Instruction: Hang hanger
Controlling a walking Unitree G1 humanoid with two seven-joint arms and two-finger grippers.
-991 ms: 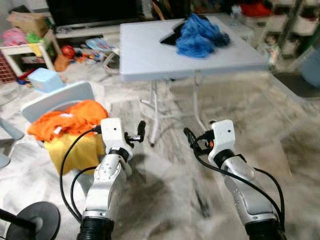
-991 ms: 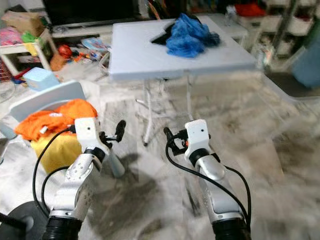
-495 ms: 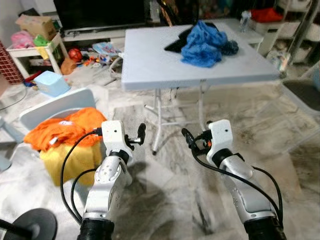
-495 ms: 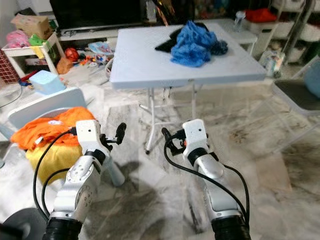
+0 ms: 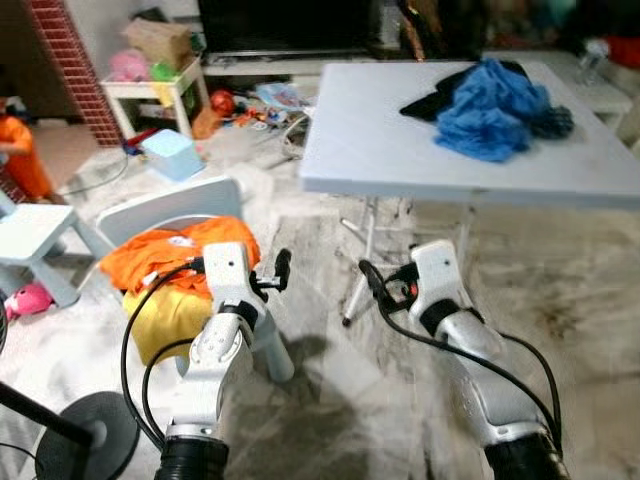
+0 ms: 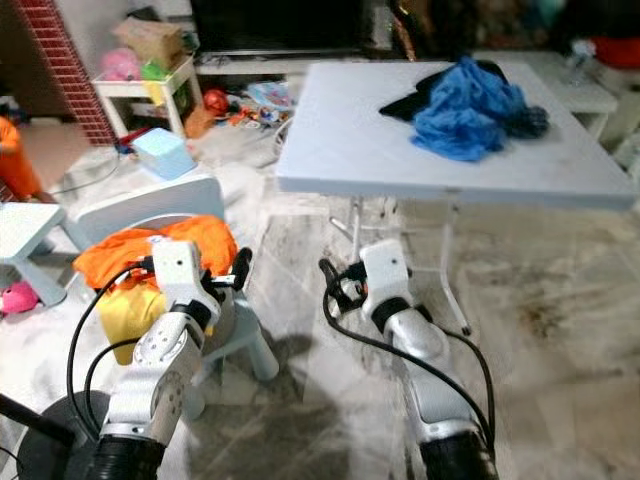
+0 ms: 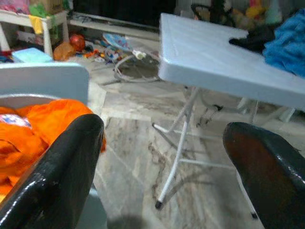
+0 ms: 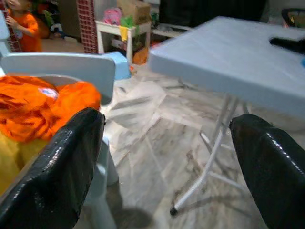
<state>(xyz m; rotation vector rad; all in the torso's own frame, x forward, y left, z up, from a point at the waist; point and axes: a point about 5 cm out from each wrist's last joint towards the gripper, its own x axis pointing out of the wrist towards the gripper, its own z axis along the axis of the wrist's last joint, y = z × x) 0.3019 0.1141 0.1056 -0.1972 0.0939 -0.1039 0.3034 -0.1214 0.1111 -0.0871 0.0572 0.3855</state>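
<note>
We hold both arms out low in front of us, above the marbled floor (image 5: 330, 400), and neither carries anything: the left gripper (image 5: 280, 268) and the right gripper (image 5: 368, 278) both have their jaws spread wide, with only floor and furniture showing between the fingers in the wrist views. We cannot pick out a hanger for certain. The likeliest spot is the pale folding desk (image 5: 380, 150) ahead, where a crumpled blue cloth (image 5: 495, 110) lies partly over something flat and black (image 5: 435, 100) near the far edge; whether that dark thing is the hanger or just more cloth is too small for us to tell. To our left a small light-blue chair (image 5: 165, 205) holds a heap of orange clothes (image 5: 165, 255) over something yellow (image 5: 170, 312), and a round black stand base (image 5: 90, 440) sits by our left foot. We judge the task barely begun, since we are well apart from the desk. If it is a hanger, we expect it to be light, stiff and a little slippery, so we would grip its straight lower bar or a shoulder firmly and leave the hook free for a rail.
</note>
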